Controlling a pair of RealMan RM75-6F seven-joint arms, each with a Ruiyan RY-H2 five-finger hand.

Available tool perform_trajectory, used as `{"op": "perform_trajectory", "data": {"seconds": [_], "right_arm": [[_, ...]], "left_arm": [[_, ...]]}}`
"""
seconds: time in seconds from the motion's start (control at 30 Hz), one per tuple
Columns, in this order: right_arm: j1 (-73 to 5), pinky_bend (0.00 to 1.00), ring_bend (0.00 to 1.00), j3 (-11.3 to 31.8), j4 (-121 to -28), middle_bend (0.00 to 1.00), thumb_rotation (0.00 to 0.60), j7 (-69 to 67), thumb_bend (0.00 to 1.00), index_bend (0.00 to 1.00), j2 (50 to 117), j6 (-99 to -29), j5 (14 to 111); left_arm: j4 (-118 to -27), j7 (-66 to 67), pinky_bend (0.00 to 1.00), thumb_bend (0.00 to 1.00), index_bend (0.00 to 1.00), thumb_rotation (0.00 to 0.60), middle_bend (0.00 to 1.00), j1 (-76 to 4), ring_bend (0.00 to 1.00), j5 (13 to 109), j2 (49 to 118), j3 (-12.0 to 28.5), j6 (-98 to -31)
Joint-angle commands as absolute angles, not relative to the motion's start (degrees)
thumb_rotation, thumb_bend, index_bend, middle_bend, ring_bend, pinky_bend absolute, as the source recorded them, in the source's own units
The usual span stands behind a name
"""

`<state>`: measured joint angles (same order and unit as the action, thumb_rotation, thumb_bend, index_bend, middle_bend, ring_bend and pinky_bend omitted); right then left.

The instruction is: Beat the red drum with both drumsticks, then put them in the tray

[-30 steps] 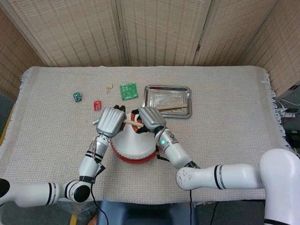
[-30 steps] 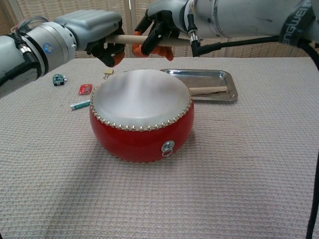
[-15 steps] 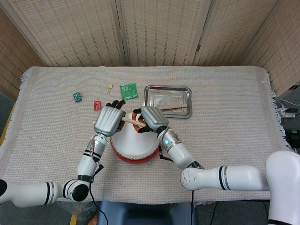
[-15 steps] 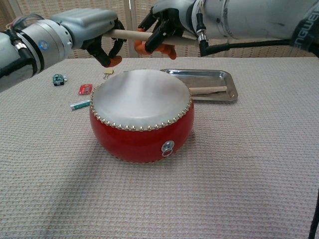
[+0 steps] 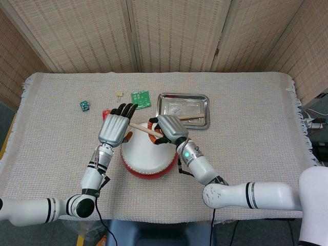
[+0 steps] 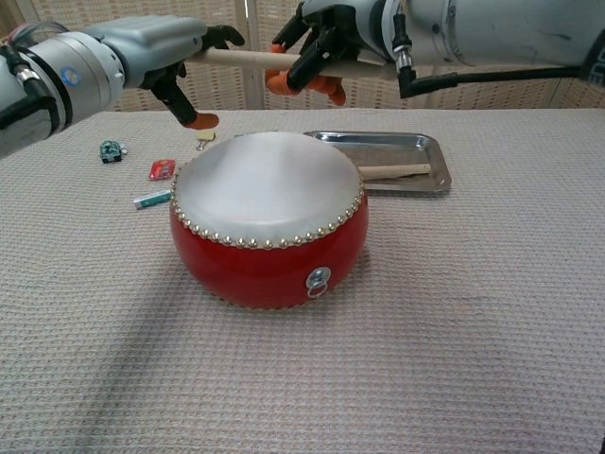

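the red drum (image 6: 268,227) sits on the woven cloth (image 6: 454,331), white skin up. above its far edge the right hand (image 6: 326,43) is clenched round a drumstick (image 6: 241,58), which runs roughly level out toward the left hand (image 6: 161,43). in the head view the same drumstick (image 5: 145,129) slants from the right hand (image 5: 170,129) toward the left hand (image 5: 115,127), its free end just beside the left palm. the left hand is released, its fingers spread and pointing away from the robot; from the chest view i cannot tell whether the stick's end touches it. the stick is clear of the drum skin.

the second drumstick (image 6: 394,170) lies in the metal tray (image 6: 416,144), just behind and to the right of the drum; in the head view it lies along the near side of the tray (image 5: 182,96).

a second ago both hands were closed on the raised stick, the left curled round its end. half a second ago the left fingers were loosening. now they are fully spread and the stick is in the right hand alone, which has lifted slightly. the drum and the stick in the tray have not moved.

beyond the drum on the left lie a green circuit board (image 5: 139,98), a small red part (image 6: 162,169) and a small green part (image 6: 112,149).
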<state>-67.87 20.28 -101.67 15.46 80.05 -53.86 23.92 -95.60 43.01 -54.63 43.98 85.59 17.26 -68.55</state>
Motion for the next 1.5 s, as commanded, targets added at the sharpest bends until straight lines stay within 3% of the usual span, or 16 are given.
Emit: {"op": "perform_trajectory", "data": {"seconds": [0.03,0.33,0.6,0.77,1.07,1.17,1.5], "right_arm": [[-67.5,0.74,0.80,20.2,-102.0,0.91,0.600,15.6,0.54,1.00,79.5,-53.9,24.0],[-66.0,0.74,0.80,18.7,-101.6,0.91,0.600,16.3,0.54,1.00,76.9,-52.8,24.3],[-64.5,0.74,0.80,17.0,-97.2,0.91,0.600,14.9,0.54,1.00,74.2,-47.0,25.3],[-64.5,0.77,0.80,15.8,-91.7,0.91,0.600,13.2,0.54,1.00,73.5,-39.8,26.4],[-65.3,0.77,0.80,12.9,-81.8,0.91,0.600,13.0,0.54,1.00,76.8,-34.6,30.7],[-65.8,0.77,0.80,10.8,-73.5,0.91,0.600,12.7,0.54,1.00,80.8,-31.2,31.5],[-66.3,0.77,0.79,10.3,-59.4,0.91,0.600,8.5,0.54,1.00,87.7,-24.1,35.5]], "left_arm": [[-95.5,42.5,0.22,0.33,0.00,0.600,0.04,-54.5,0.05,43.6,85.1,17.4,-68.3],[-94.9,39.1,0.21,0.33,0.00,0.600,0.03,-52.7,0.03,43.4,82.7,17.5,-67.8],[-95.3,36.0,0.21,0.33,0.00,0.600,0.03,-51.1,0.02,44.7,80.3,17.1,-67.4],[-95.2,34.6,0.21,0.33,0.00,0.600,0.03,-50.2,0.02,46.0,79.7,16.6,-67.6],[-95.3,32.8,0.20,0.33,0.00,0.600,0.03,-49.0,0.02,47.7,79.2,16.2,-68.3],[-95.8,31.9,0.20,0.33,0.00,0.600,0.03,-48.0,0.02,48.8,78.6,16.0,-69.5],[-95.8,30.9,0.21,0.33,0.00,0.600,0.03,-46.8,0.02,49.2,77.6,16.0,-69.3]]}}
